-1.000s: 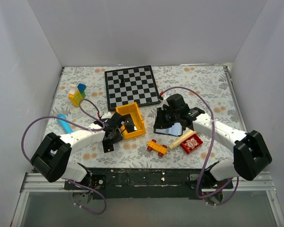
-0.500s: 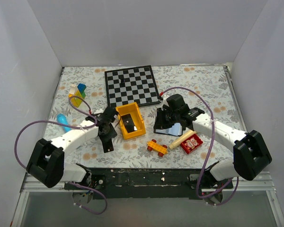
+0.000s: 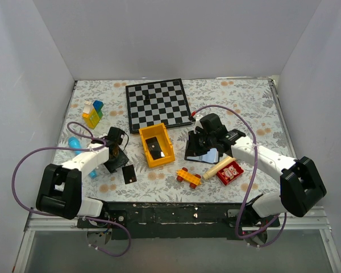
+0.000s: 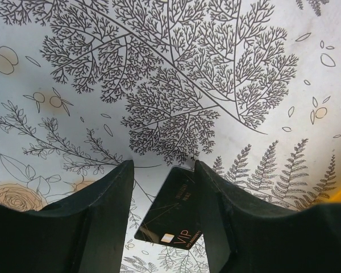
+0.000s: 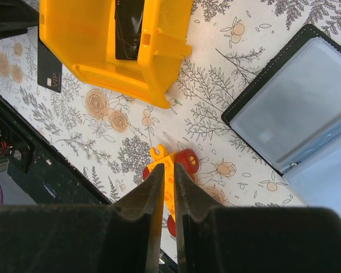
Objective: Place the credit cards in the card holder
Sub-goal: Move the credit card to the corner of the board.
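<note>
One black credit card point(image 3: 129, 174) with a gold VIP mark lies flat on the table. In the left wrist view the card point(image 4: 173, 213) shows between and below my fingers. My left gripper point(image 3: 117, 158) point(image 4: 163, 168) is open and empty, just left of this card. A second black card point(image 3: 155, 147) point(image 5: 129, 25) lies inside the yellow bin point(image 3: 166, 152) point(image 5: 91, 51). The card holder point(image 3: 203, 153) point(image 5: 298, 108) lies open, blue-grey inside up, right of the bin. My right gripper point(image 3: 207, 138) point(image 5: 166, 170) is shut and empty above its upper left part.
A chessboard point(image 3: 158, 103) lies at the back. Coloured blocks point(image 3: 92, 113) and a blue object point(image 3: 74, 143) are at the left. A yellow and red toy car point(image 3: 188, 176) point(image 5: 173, 165), a wooden cylinder point(image 3: 217, 167) and a red box point(image 3: 229, 172) lie near the front edge.
My left gripper has drawn back to the left, away from the yellow bin, and the card on the table now lies uncovered to its right. The right arm has not moved.
</note>
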You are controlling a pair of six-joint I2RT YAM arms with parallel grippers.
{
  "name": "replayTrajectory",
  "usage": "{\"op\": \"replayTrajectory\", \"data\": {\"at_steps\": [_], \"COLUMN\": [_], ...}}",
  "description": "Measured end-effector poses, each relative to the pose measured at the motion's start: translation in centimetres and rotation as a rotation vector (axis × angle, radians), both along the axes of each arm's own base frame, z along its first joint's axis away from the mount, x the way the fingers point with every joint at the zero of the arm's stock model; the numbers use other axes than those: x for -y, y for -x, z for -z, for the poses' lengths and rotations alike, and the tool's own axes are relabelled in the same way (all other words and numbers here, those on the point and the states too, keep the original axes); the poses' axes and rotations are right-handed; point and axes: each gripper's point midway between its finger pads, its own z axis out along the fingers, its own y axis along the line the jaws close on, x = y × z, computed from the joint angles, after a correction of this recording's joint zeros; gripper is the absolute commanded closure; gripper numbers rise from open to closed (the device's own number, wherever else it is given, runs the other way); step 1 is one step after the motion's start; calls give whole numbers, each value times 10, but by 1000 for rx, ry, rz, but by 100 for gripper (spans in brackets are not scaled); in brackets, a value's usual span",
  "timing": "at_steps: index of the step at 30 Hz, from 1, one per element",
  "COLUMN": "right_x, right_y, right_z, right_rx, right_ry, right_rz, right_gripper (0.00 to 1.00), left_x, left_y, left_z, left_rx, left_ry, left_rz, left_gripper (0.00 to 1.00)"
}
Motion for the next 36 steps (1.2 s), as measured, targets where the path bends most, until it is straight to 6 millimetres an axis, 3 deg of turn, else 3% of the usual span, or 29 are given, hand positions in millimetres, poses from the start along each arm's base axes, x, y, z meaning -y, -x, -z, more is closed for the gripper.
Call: {"op": "replayTrajectory", "data": {"at_steps": [11, 22, 36], "right_x": [2, 1, 1], "right_y": [1, 1, 1], "right_z": [1, 6, 5], "right_rx": [0, -11, -18], "right_ry": [11, 18, 14], "right_rz": [-9, -10, 0], "right_gripper": [80, 80, 80], "left_x": [6, 56, 89], "left_y": [-1, 1, 21], "left_z": [1, 0, 0], "left_rx": [61, 128, 97], "left_ry": [11, 41, 60], "left_rz": [32, 158, 266], "left_gripper": [56, 56, 57]}}
